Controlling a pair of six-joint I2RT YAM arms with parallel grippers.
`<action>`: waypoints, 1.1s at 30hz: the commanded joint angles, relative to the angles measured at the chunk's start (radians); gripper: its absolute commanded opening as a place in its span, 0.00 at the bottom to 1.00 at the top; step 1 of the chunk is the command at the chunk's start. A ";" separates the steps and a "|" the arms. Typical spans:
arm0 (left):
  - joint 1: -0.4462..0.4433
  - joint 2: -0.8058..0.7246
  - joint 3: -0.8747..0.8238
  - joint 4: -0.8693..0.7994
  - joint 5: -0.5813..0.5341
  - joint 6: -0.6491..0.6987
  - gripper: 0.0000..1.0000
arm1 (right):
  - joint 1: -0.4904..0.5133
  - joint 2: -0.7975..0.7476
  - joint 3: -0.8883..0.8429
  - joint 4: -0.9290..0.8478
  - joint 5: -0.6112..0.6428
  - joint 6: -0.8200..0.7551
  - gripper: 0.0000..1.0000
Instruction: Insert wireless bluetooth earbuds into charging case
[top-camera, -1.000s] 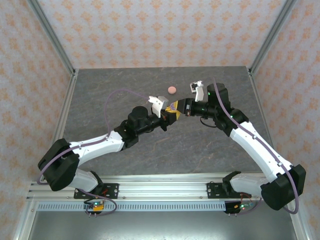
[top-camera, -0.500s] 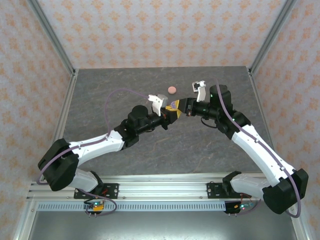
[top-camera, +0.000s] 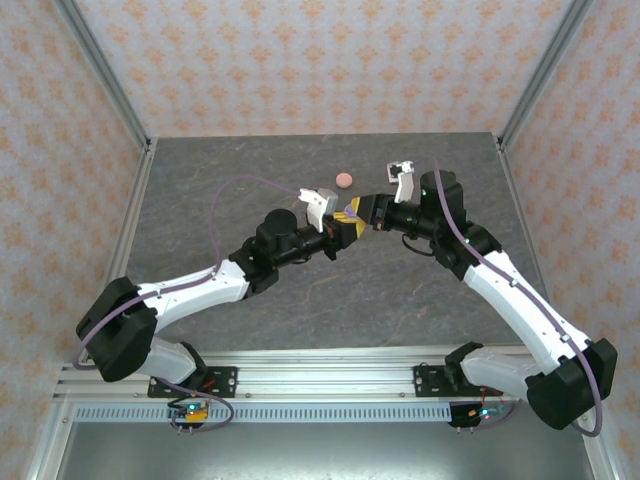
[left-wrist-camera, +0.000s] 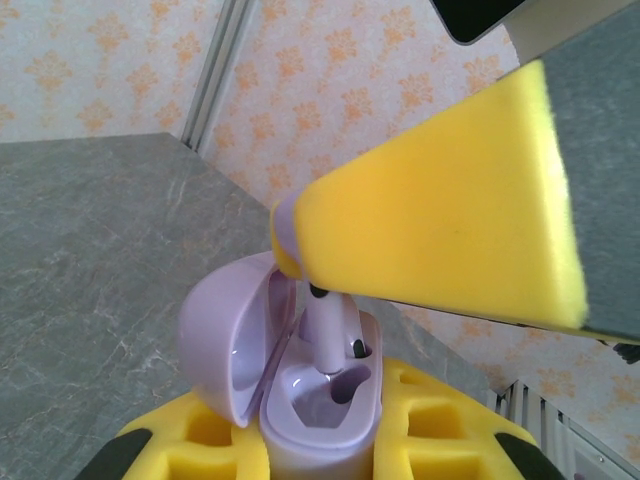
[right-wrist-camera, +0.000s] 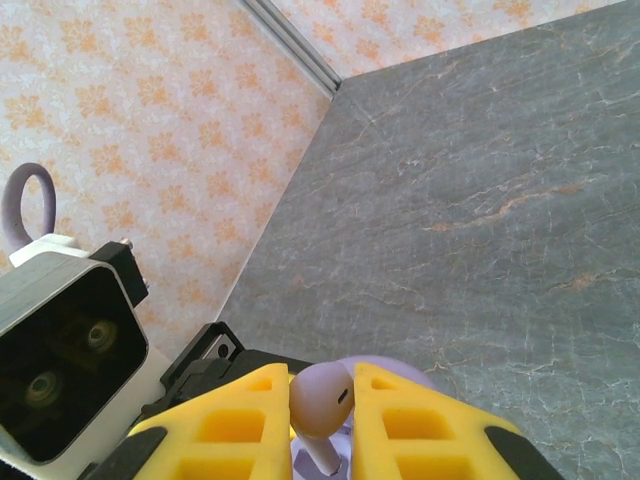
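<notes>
A lilac, comma-shaped plastic earbud (right-wrist-camera: 322, 400) hangs stem-down, its stem reaching into the open lilac round charging case (left-wrist-camera: 320, 410). The right gripper (right-wrist-camera: 322, 385) pinches the bud's head between yellow foam pads (left-wrist-camera: 440, 220), while the left gripper (left-wrist-camera: 322, 445) clamps the case near mid-table. A salmon-pink round case (top-camera: 344, 180) lies apart behind them, with open grey stone-look tabletop (top-camera: 220, 165) on every side.

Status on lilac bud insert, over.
Left pincer shut on lilac case, lid open. Right pincer shut on lilac earbud, stem tip in slot, not seated. Pink case aside.
</notes>
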 joint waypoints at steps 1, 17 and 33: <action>-0.011 0.011 0.049 0.026 0.033 0.006 0.02 | 0.004 -0.006 -0.010 0.028 0.013 0.006 0.17; -0.011 -0.010 0.039 -0.011 -0.072 0.022 0.02 | 0.003 -0.025 -0.012 -0.019 -0.046 -0.009 0.18; -0.011 -0.029 0.024 0.007 -0.087 0.036 0.02 | 0.003 -0.020 -0.017 -0.043 -0.041 -0.022 0.18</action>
